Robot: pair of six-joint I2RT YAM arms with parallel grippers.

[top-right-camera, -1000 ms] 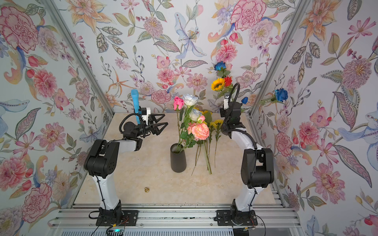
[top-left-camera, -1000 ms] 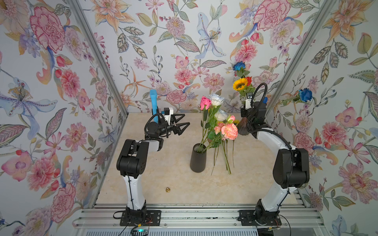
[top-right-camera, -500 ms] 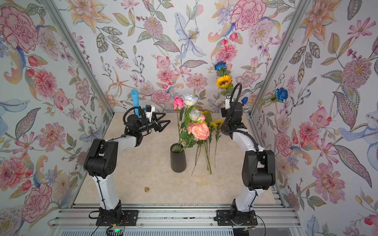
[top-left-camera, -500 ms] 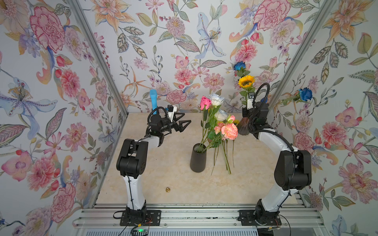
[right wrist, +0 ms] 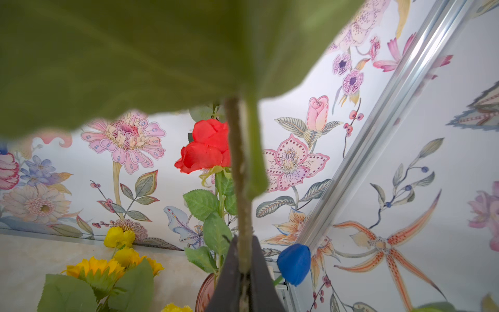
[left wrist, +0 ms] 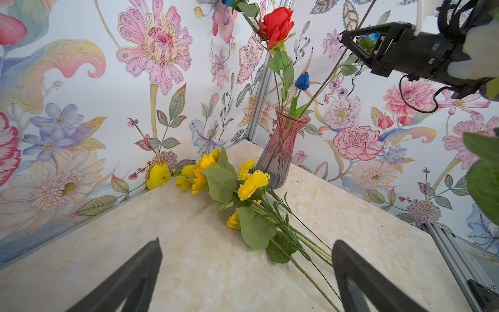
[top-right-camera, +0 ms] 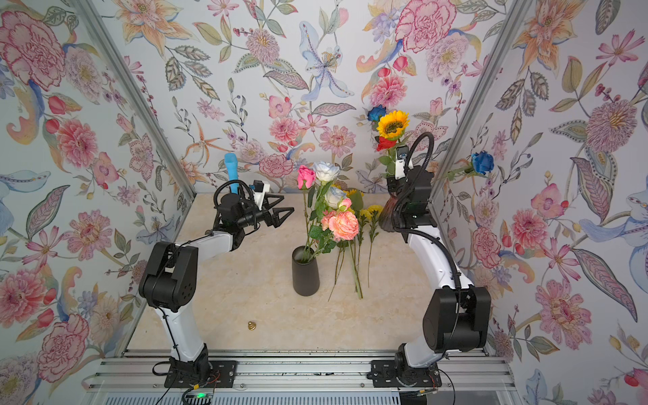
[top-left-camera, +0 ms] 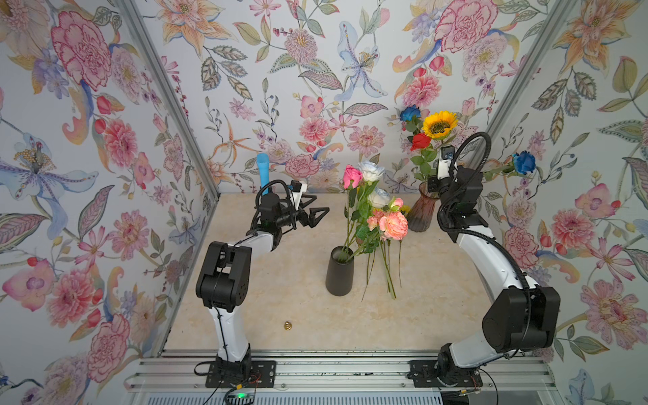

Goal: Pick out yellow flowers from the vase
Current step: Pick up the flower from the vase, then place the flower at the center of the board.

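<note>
Flowered wallpaper [top-left-camera: 315,70] closes round a pale marble tabletop [top-left-camera: 280,298]. The right gripper [right wrist: 244,251] is clamped on the stem of the sunflower [top-left-camera: 439,123] above the pink glass vase [top-left-camera: 420,214] — gripped fairly high, I judge, so the head clears the red rose [left wrist: 275,25] and blue bud [left wrist: 302,81] crowding that neck. Picked yellow flowers [left wrist: 253,183] lie beside the vase; the left gripper [top-left-camera: 321,203] hangs wide open and empty near the black vase [top-left-camera: 339,277] of roses.

A yellow sunflower [top-left-camera: 439,124] with a dark brown centre, a red rose [top-left-camera: 420,141] and a blue rose [top-left-camera: 410,113], all green-stemmed, over a glass vase [left wrist: 280,151] shading pink to smoky grey. Beside that vase, yellow flowers [left wrist: 205,173] with green leaves on the cream marbled worktop [top-left-camera: 280,280]. My left hand [top-left-camera: 321,203] and right hand [left wrist: 347,40] are black.
</note>
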